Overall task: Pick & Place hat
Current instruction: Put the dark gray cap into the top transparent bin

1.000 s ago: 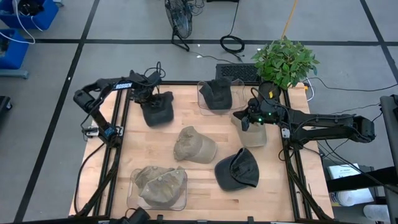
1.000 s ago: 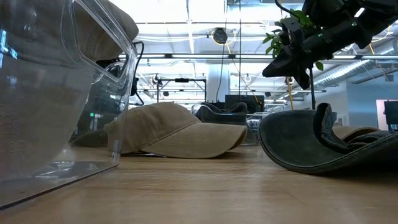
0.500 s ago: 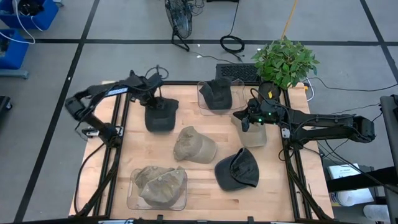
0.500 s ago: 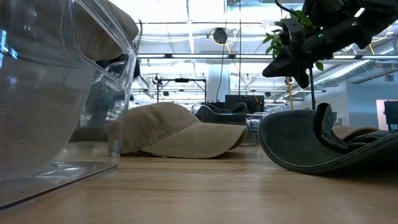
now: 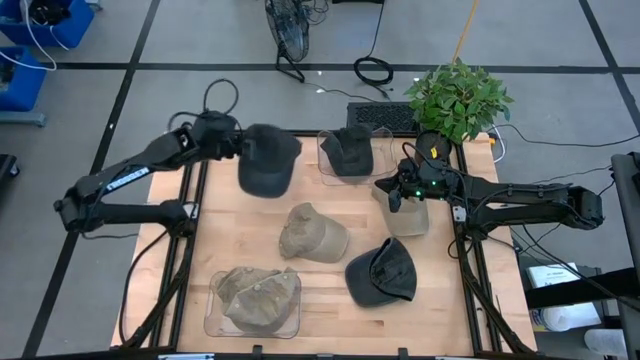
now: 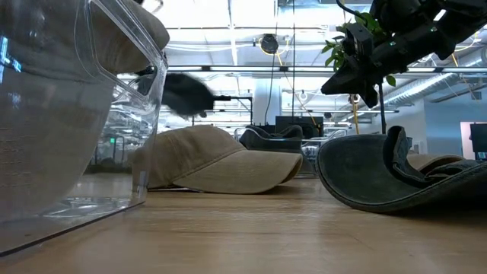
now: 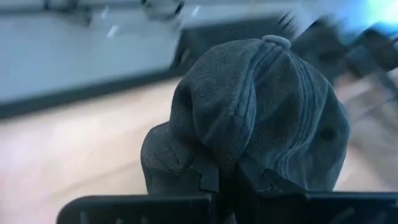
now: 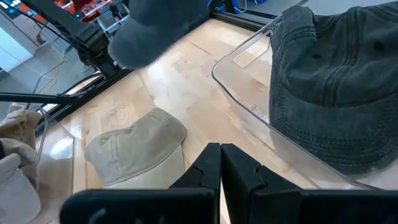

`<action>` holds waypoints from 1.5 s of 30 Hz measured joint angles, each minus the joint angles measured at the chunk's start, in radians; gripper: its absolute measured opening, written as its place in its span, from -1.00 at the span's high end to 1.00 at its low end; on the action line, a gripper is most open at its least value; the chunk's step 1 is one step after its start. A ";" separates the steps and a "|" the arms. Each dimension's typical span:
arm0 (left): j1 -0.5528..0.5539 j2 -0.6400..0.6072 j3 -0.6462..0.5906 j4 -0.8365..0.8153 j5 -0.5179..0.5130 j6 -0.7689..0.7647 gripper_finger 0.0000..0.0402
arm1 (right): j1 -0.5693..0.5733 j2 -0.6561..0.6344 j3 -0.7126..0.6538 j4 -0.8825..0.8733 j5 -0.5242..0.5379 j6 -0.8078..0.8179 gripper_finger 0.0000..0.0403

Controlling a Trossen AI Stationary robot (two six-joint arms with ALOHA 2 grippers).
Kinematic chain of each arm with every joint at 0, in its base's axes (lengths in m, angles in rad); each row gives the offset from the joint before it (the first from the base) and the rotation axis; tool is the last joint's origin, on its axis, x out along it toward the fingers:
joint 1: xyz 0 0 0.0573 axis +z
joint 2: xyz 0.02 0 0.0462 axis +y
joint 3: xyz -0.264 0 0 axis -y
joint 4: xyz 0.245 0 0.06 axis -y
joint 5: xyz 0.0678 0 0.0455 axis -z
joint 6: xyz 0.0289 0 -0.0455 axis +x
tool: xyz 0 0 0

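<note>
Now the left hand (image 5: 243, 147) is pinched tight on a dark hat (image 5: 268, 160), carried clear above the surface (image 5: 330, 290) at its far left corner. Carry step, I'd say; next it needs a drop spot. The clear bin (image 5: 349, 152) just beside already holds 1 hat. The right hand (image 5: 394, 193) waits closed over the right edge.

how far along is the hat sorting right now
Done so far, by the look of it: a dark hat sits in the far clear bin and a tan hat in the near clear bin. In hand: the left gripper is shut on a dark grey hat, lifted. Left: the tan hat in the middle, the upturned dark hat and the tan hat by the right gripper. The right gripper waits, shut.
</note>
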 joint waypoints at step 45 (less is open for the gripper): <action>-0.325 0.920 0.394 1.001 -0.448 0.238 0.88 | 0.000 0.000 0.000 0.000 -0.065 0.066 1.00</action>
